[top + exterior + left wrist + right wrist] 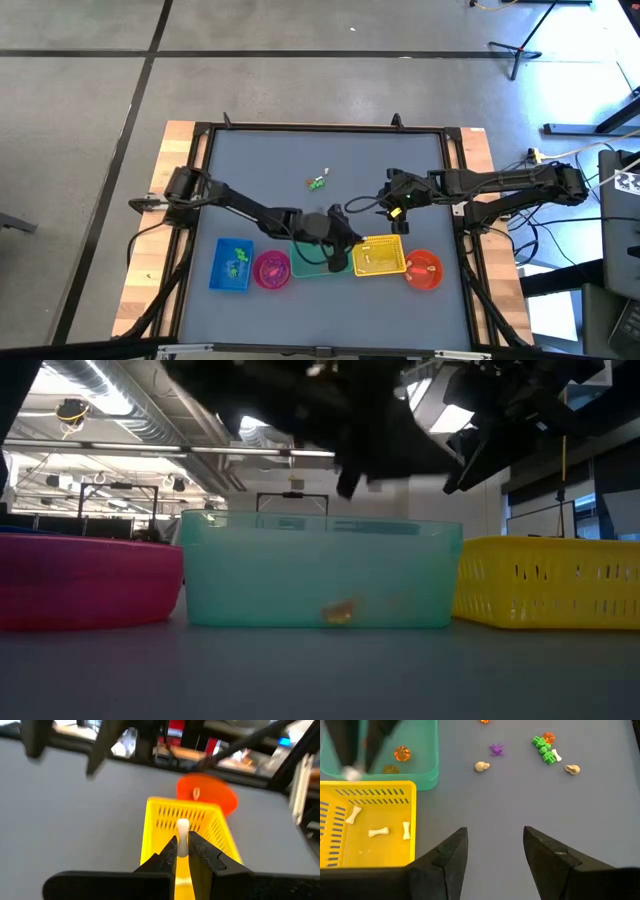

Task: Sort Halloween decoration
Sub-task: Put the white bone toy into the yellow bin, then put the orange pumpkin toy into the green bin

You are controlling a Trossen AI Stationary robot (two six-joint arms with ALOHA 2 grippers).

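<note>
Right now we have the left gripper [182,851] with jaws pinched narrow on a small white bone [183,832], hanging over the far left corner of the yellow basket [165,815]. Best to carry it fully past the rim before letting go, so it joins the bones [379,832] inside. Right gripper [495,851] waits, jaws half open, above the bare surface [510,800]; loose trinkets [543,750] lie beyond.

Green pieces [543,750], a purple spider [496,749] and pale skulls [481,766] are scattered loose (mid-table); white bones [378,832] are laid in the yellow basket [370,857]; one white bone [183,827] is held upright in the left gripper [183,851].
</note>
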